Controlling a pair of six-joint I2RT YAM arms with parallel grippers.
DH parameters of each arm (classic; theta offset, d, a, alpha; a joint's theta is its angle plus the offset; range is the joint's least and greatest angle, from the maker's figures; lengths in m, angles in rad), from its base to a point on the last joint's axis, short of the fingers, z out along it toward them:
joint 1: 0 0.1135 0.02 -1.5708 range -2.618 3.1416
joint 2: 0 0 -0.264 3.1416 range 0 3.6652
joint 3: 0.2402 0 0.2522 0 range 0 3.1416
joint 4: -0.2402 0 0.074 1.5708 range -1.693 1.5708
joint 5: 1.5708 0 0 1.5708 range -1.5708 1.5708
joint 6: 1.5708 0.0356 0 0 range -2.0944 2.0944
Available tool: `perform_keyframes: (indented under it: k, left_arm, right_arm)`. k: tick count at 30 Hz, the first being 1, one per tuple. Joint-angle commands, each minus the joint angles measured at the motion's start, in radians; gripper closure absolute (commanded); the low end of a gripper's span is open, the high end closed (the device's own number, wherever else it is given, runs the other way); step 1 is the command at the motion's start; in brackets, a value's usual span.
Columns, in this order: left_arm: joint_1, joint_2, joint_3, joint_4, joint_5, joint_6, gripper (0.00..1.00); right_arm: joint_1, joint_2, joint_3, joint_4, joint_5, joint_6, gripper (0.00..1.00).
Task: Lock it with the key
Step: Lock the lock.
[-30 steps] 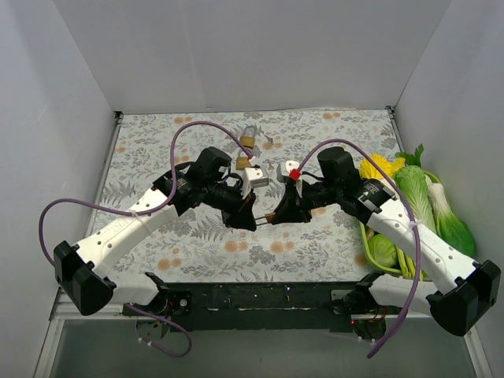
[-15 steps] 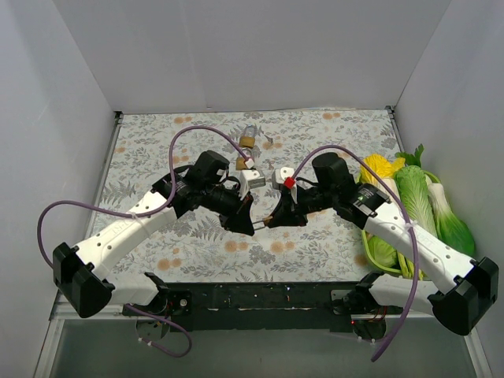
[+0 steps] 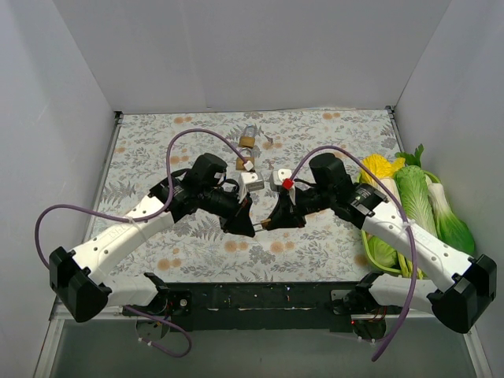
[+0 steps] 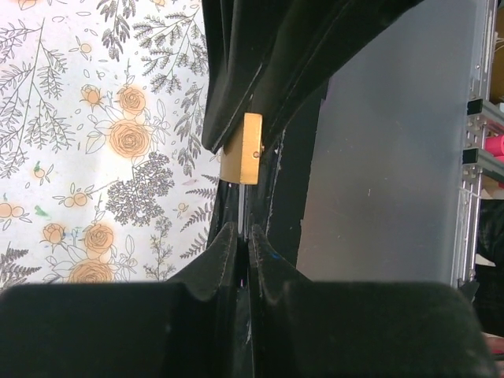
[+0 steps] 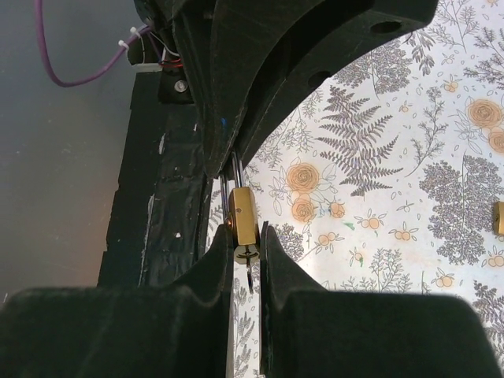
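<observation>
A small brass padlock [image 5: 241, 216] hangs between the two grippers above the floral cloth. My right gripper [image 5: 246, 231] is shut on its lower end. The key [image 5: 247, 258], a thin silver piece, sticks out of the padlock's underside between the right fingers. The steel shackle [image 5: 235, 175] runs up into the tips of my left gripper [image 4: 242, 236], which is shut on it. In the left wrist view the padlock [image 4: 242, 150] sits just past the thin shackle [image 4: 239, 206]. From the top, the left gripper [image 3: 253, 227] and right gripper [image 3: 272, 221] meet tip to tip.
Two more brass padlocks [image 3: 247, 140] [image 3: 242, 164] lie on the cloth behind the grippers; one padlock [image 5: 499, 218] shows at the right wrist view's edge. Toy vegetables [image 3: 417, 201] fill a green basket [image 3: 364, 236] at the right. White walls enclose the table.
The right arm has barely moved, and the gap between the two grippers' tips is much as before. The left arm has shifted slightly. Both grips are unchanged.
</observation>
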Motion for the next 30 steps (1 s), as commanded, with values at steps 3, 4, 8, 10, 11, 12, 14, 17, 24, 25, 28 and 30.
perform_keyframes:
  k: [3, 4, 8, 10, 11, 12, 14, 17, 24, 25, 28, 30]
  left_arm:
    - [-0.026, -0.072, 0.026, 0.318, -0.018, 0.147, 1.0]
    - [-0.026, -0.09, 0.011, 0.3, -0.026, 0.158, 1.0]
    - [-0.026, -0.126, -0.025, 0.237, -0.062, 0.181, 1.0]
    - [-0.026, -0.131, -0.034, 0.217, -0.076, 0.205, 1.0]
    - [-0.024, -0.134, -0.043, 0.206, -0.081, 0.216, 1.0]
    - [-0.024, -0.135, -0.048, 0.204, -0.093, 0.228, 1.0]
    - [-0.024, -0.125, -0.046, 0.188, -0.099, 0.242, 1.0]
    - [-0.024, -0.108, -0.036, 0.154, -0.108, 0.257, 1.0]
    - [-0.024, -0.097, -0.036, 0.112, -0.125, 0.264, 1.0]
    - [-0.024, -0.095, -0.036, 0.106, -0.125, 0.27, 1.0]
    - [-0.024, -0.094, -0.039, 0.106, -0.142, 0.277, 1.0]
    - [-0.023, -0.092, -0.04, 0.117, -0.173, 0.285, 1.0]
  right_arm:
    - [0.039, 0.039, 0.053, 0.007, -0.086, 0.016, 0.99]
    - [0.028, 0.032, 0.056, 0.002, -0.083, 0.016, 0.99]
    - [-0.041, -0.001, 0.073, -0.027, -0.069, 0.021, 0.99]
    - [-0.056, 0.005, 0.09, -0.057, -0.082, 0.004, 0.99]
    - [-0.061, 0.005, 0.107, -0.073, -0.085, -0.007, 0.99]
    - [-0.063, 0.005, 0.111, -0.097, -0.083, -0.013, 0.99]
    - [-0.067, 0.002, 0.117, -0.111, -0.076, -0.031, 0.99]
    - [-0.07, -0.004, 0.127, -0.122, -0.042, -0.037, 0.99]
    - [-0.078, -0.05, 0.113, -0.087, 0.067, -0.037, 0.99]
    - [-0.076, -0.06, 0.108, -0.084, 0.082, -0.04, 0.99]
    - [-0.076, -0.061, 0.113, -0.088, 0.066, -0.056, 0.99]
    - [-0.076, -0.053, 0.122, -0.123, 0.047, -0.063, 0.99]
